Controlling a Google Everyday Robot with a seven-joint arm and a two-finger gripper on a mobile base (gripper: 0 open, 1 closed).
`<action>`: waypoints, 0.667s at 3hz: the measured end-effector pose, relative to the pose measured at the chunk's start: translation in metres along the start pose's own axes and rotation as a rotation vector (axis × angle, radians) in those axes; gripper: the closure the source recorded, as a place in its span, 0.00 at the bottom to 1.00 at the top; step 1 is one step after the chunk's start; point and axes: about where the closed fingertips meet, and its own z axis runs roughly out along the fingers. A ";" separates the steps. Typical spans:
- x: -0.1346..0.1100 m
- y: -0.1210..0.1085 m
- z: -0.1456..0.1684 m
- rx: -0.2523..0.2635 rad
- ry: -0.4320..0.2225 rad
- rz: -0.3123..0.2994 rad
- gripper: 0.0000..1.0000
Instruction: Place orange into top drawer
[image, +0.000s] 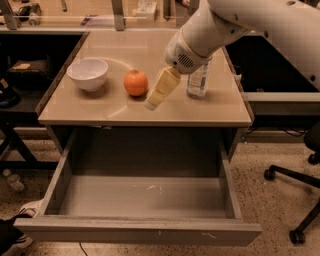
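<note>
The orange (135, 82) sits on the tan desk top (200, 107), left of centre. My gripper (152, 104) hangs from the white arm, angled down and to the left. Its tip is just right of the orange and a little nearer the front, well above the desk surface and empty. The top drawer (145, 196) is pulled fully open below the desk. Its grey floor is bare and its scuffed front panel (140, 232) is nearest the camera.
A white bowl (88, 74) stands left of the orange. A clear plastic bottle (198, 80) stands to the right, partly behind my arm. An office chair base (295, 175) is on the floor at the right. Dark shelving stands at the left.
</note>
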 end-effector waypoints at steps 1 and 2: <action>0.000 -0.001 0.001 -0.001 -0.001 0.000 0.00; 0.000 0.002 0.005 -0.012 -0.015 0.005 0.00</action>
